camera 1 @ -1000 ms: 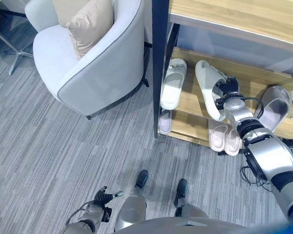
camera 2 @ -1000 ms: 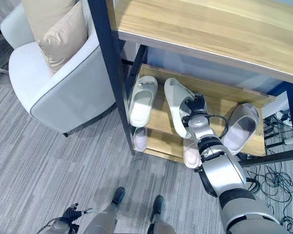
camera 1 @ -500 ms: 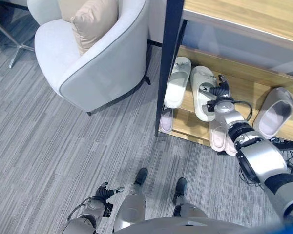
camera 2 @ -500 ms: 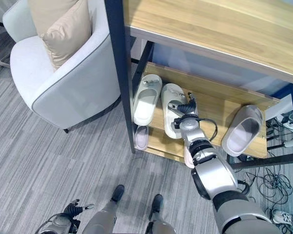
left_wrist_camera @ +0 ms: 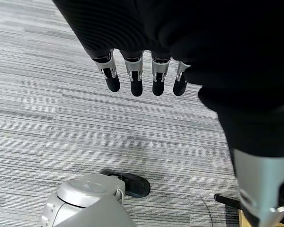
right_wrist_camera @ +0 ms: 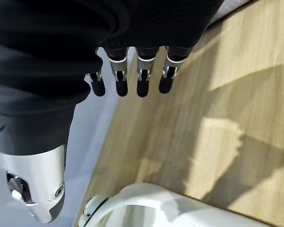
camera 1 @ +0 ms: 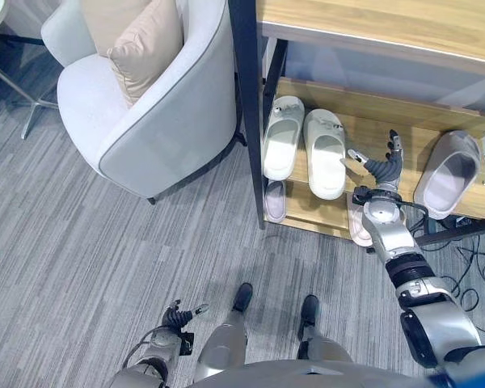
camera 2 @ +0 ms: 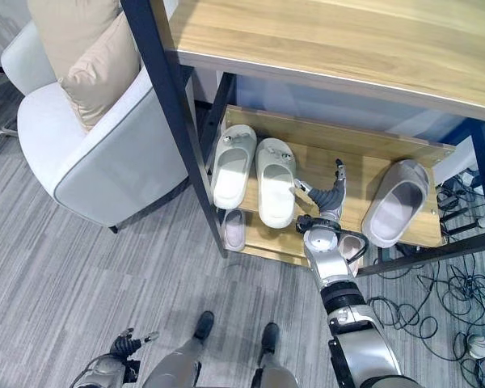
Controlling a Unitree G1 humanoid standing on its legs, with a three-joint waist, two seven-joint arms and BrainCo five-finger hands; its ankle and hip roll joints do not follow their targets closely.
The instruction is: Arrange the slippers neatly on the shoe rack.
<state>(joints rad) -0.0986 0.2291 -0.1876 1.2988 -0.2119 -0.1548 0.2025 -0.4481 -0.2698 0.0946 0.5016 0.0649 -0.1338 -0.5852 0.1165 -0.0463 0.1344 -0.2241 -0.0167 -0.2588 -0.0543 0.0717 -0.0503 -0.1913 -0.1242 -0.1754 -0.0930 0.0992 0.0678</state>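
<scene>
In the left eye view, two white slippers [camera 1: 305, 150] lie side by side on the shoe rack [camera 1: 372, 121], toes pointing to 12 o'clock, at the shelf's 9 o'clock end, which reads as one pair done. A grey slipper [camera 1: 447, 174] lies alone and askew at the 3 o'clock end, so I judge it is left to straighten. The right hand [camera 1: 381, 166] hovers between them with fingers spread and empty. The left hand [camera 1: 180, 318] hangs low at 7 o'clock over the carpet, fingers relaxed.

In the right eye view, pale slippers on the lower shelf [camera 2: 236, 230] are partly covered by the upper board and the right arm; how many lie there is hard to tell.

In the left wrist view, straight fingers [left_wrist_camera: 135, 82] point at grey carpet, holding nothing.

In the right wrist view, straight fingers [right_wrist_camera: 142, 85] hang over the wooden shelf, with a white slipper's rim [right_wrist_camera: 146, 208] cut off at the 6 o'clock edge.
</scene>
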